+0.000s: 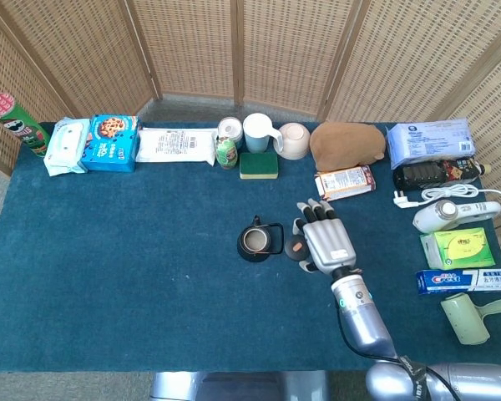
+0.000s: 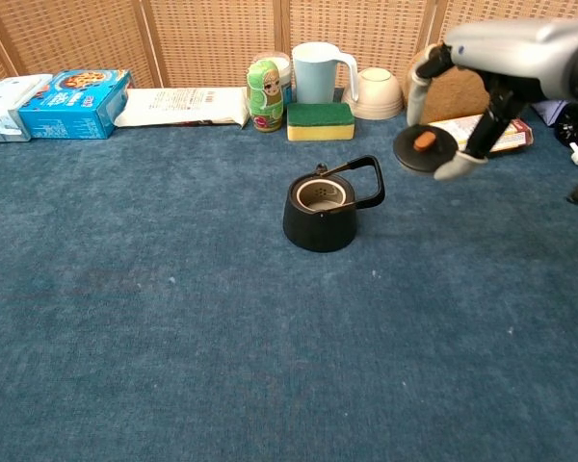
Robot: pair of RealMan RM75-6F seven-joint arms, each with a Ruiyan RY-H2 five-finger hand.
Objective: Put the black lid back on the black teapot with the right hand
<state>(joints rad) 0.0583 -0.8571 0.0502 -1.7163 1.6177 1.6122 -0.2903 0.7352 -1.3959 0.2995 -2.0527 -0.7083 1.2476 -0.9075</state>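
The black teapot (image 1: 257, 242) (image 2: 321, 213) stands lidless near the table's middle, its handle tipped to the right. My right hand (image 1: 325, 240) (image 2: 501, 60) hangs in the air to the right of the pot and well above the cloth. It pinches the black lid (image 2: 423, 149) (image 1: 296, 247), a flat disc with an orange knob, between thumb and fingers. The lid is tilted and sits higher than the pot's mouth, off to its right. My left hand shows in neither view.
Along the back edge stand a green doll-shaped bottle (image 2: 264, 95), a pale mug (image 2: 319, 71), a sponge (image 2: 319, 120), a bowl (image 2: 377, 91) and a brown plush (image 2: 467, 81). A snack packet (image 2: 477, 134) lies just beyond my right hand's fingertips. Boxes, toothpaste (image 1: 466, 280) and appliances line the right side.
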